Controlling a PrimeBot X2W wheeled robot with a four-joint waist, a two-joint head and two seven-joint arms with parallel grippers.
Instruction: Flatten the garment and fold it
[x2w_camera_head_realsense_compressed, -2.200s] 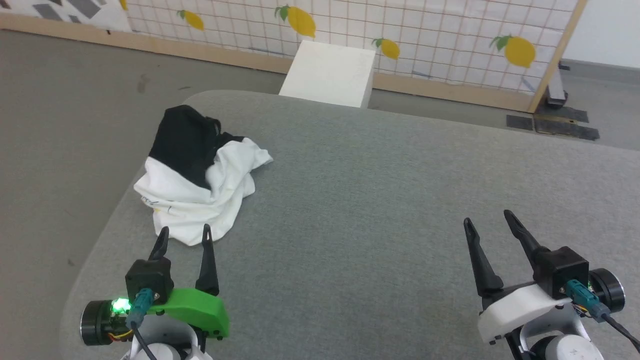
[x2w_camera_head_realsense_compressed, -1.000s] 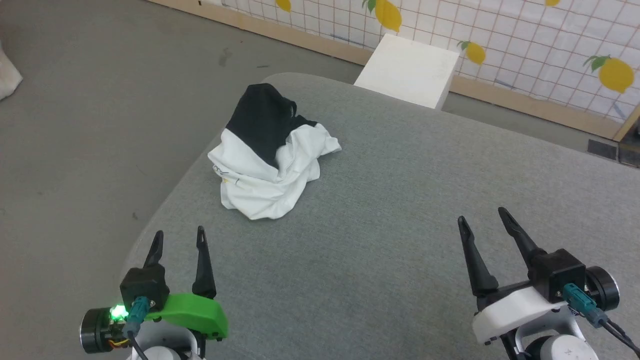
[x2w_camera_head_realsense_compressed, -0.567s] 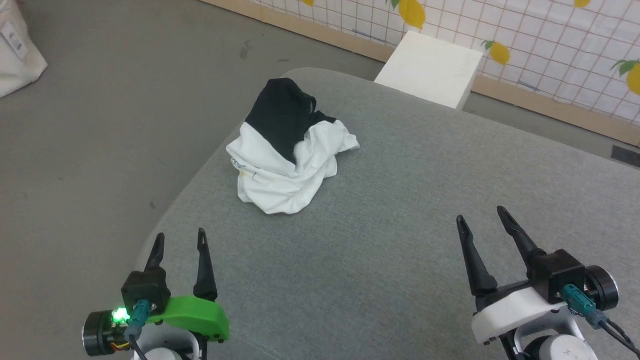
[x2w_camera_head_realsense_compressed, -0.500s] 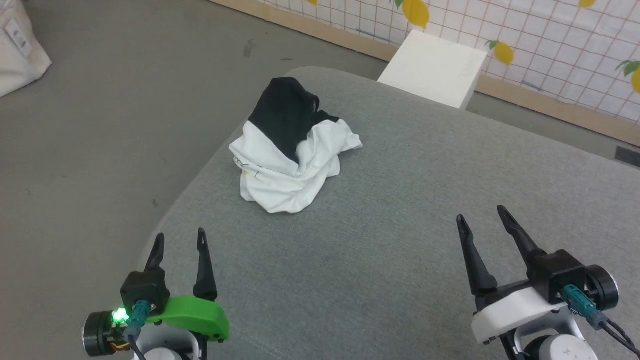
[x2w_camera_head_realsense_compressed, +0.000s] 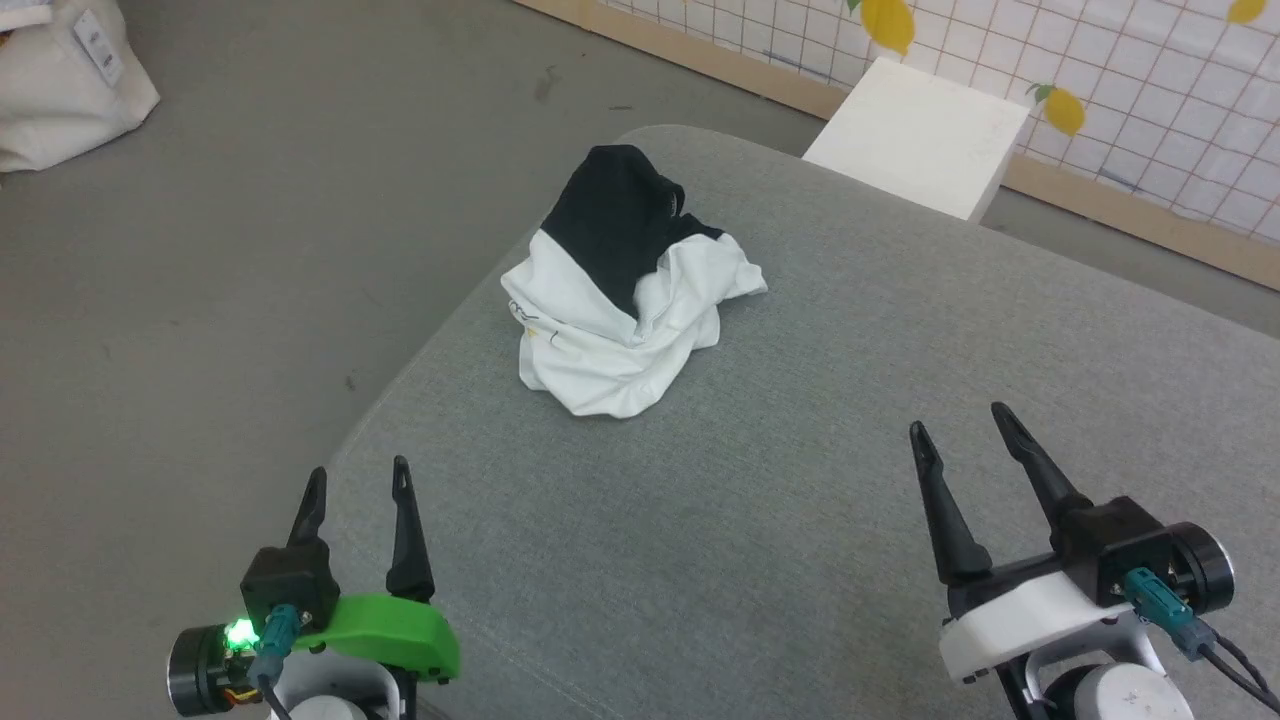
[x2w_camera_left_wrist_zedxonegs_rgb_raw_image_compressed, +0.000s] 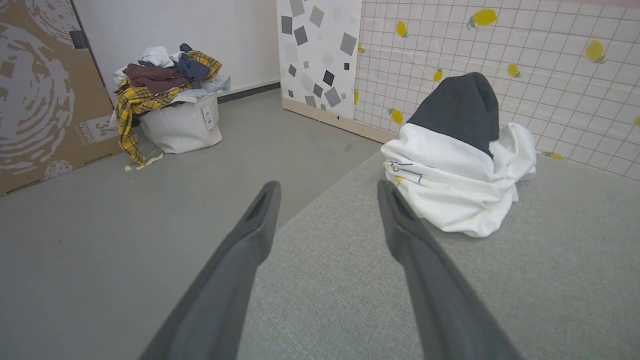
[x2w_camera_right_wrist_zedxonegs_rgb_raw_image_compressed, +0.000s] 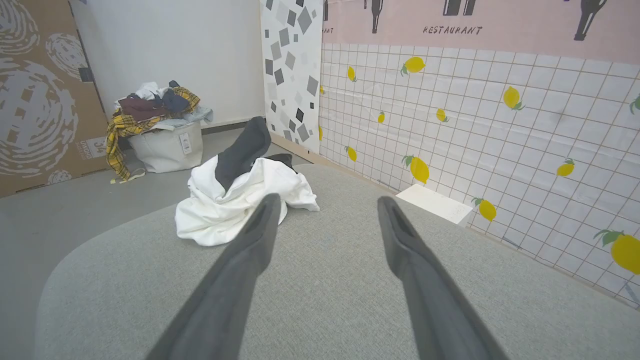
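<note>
The garment (x2w_camera_head_realsense_compressed: 625, 290) lies crumpled in a heap near the far left corner of the grey table (x2w_camera_head_realsense_compressed: 800, 480), white below with black cloth on top; a small print shows on its left side. From the left wrist the garment (x2w_camera_left_wrist_zedxonegs_rgb_raw_image_compressed: 460, 165) sits ahead and to the right; from the right wrist the garment (x2w_camera_right_wrist_zedxonegs_rgb_raw_image_compressed: 240, 192) sits ahead, left. My left gripper (x2w_camera_head_realsense_compressed: 358, 482) is open over the table's near left edge, well short of the heap. Over the near right of the table, my right gripper (x2w_camera_head_realsense_compressed: 962, 422) stands open, holding nothing.
A white box (x2w_camera_head_realsense_compressed: 915, 135) stands on the floor past the table's far edge, before a lemon-print grid wall (x2w_camera_head_realsense_compressed: 1150, 70). A white laundry bag (x2w_camera_left_wrist_zedxonegs_rgb_raw_image_compressed: 177, 125) piled with clothes sits on the grey floor at left, by a cardboard panel (x2w_camera_left_wrist_zedxonegs_rgb_raw_image_compressed: 45, 90).
The head camera has swung left, so the whole picture has shifted right. The garment lies as before and both grippers stay open but have swung with the camera.
</note>
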